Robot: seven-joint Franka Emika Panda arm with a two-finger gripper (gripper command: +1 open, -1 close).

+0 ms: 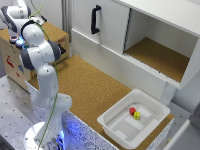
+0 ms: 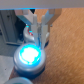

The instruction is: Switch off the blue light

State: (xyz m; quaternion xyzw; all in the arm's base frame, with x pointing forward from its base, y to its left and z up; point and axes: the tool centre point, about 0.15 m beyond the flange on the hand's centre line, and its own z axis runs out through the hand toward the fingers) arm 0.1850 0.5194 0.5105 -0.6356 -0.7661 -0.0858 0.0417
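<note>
Claw (image 2: 38, 31) in the wrist view: the two fingers (image 2: 31, 24) look drawn close, tips nearly meeting, nothing between them; picture is blurred so I'd call it together but not with full certainty. Just beyond and under the tips sits the blue light (image 2: 29, 54), lit and glowing bright cyan, round cap in a pale silvery rim. Tips appear just above it or at its far edge; can't tell whether they touch. Another round rim (image 2: 20, 80) shows further out past the blue one, cap colour not readable. Cork-coloured tabletop (image 2: 65, 55) lies off to one side of the claw. In the exterior view the arm (image 1: 42, 75) reaches toward the exterior view's left, over a wooden box (image 1: 15, 60) where a small blue spot shows, and the claw itself is hidden behind the wrist. Well apart from the claw, toward the exterior view's right, is a white tray (image 1: 150, 102) holding a red piece (image 1: 132, 110) and a yellow piece (image 1: 136, 115), with a white cabinet (image 1: 150, 30) behind. Step in hand, as I judge it: press the cap. To do it well, keep the fingers together, centre the tips on the glowing cap rather than the rim, push straight down, and lift once the glow dies. An off-centre push may slip onto the neighbouring button.
</note>
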